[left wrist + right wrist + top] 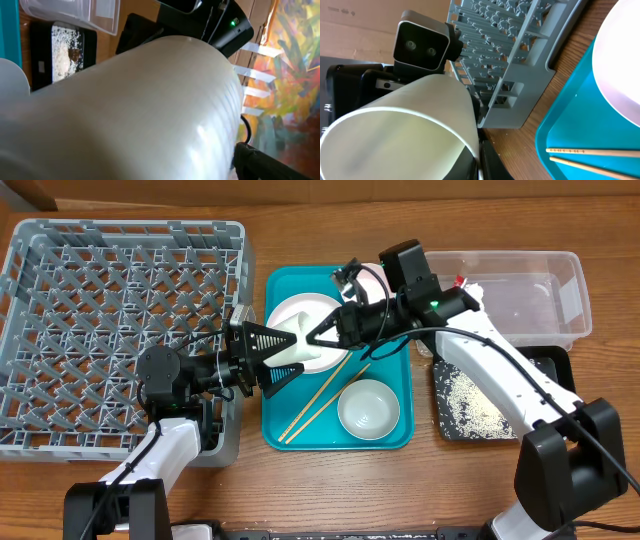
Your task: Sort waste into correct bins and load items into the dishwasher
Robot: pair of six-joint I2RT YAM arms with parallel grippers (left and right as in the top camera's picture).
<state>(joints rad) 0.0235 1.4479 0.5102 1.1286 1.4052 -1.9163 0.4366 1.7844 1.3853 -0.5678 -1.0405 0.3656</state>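
- Step in hand, as judged: handover; right gripper (311, 337) pinches small white cup (395, 135).
- Next: left gripper (299, 353), jaws spread around cup, must close before right releases.

1. The dish rack (120, 330) takes up the left end of the surface.
2. The serving tray (385, 370) lies just right of the rack, mid-surface.
3. On that tray, the plate (300, 315) sits at the rear left and a bowl (368, 408) at the front right.
4. The chopsticks (322, 400) lie slantwise between them (side by side, running from front left to rear right).
5. A white cup (290, 352) is raised above the plate's near edge.
6. The tub (535, 295) stands at the rear right, apart from the serving tray.
7. The shallow tray (557, 362) lies directly in front of the tub, with rice (465, 400) scattered in it.
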